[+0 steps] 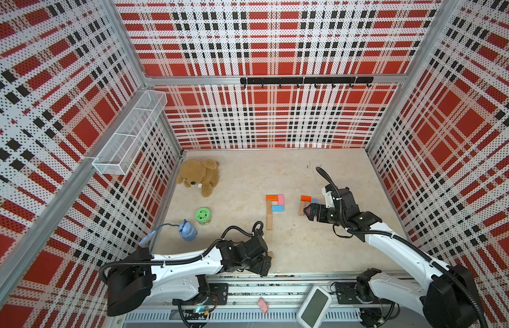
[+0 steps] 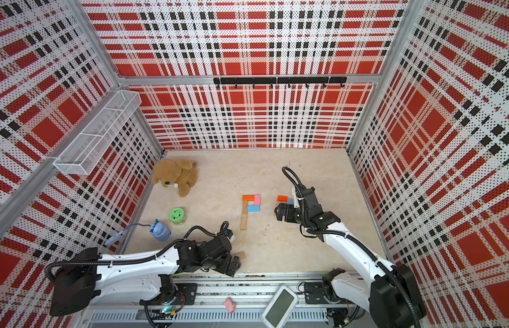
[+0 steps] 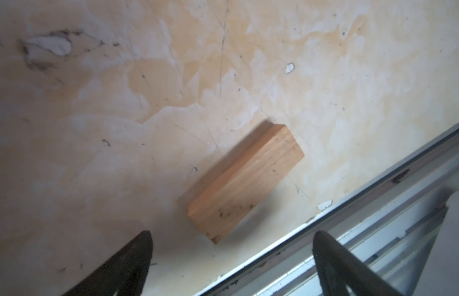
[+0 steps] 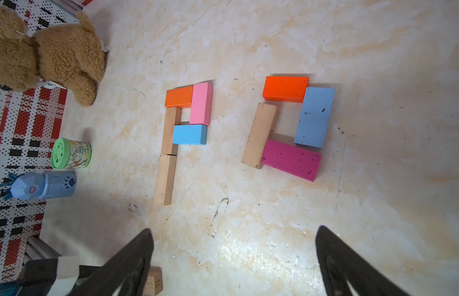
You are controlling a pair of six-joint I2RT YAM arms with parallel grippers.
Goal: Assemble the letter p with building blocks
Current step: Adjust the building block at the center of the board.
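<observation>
Five building blocks form a p-like figure mid-table: orange, pink, light blue and two tan ones in a column. Beside it lies a second cluster: orange, blue, magenta, tan. My right gripper hovers open over this cluster's near edge, nothing between its fingers. One loose tan block lies flat near the table's front edge. My left gripper stands open just short of it, apart from it.
A brown teddy bear sits at the back left. A green cylinder toy and a blue toy stand along the left wall. A metal rail bounds the table's front. A wire basket hangs on the left wall.
</observation>
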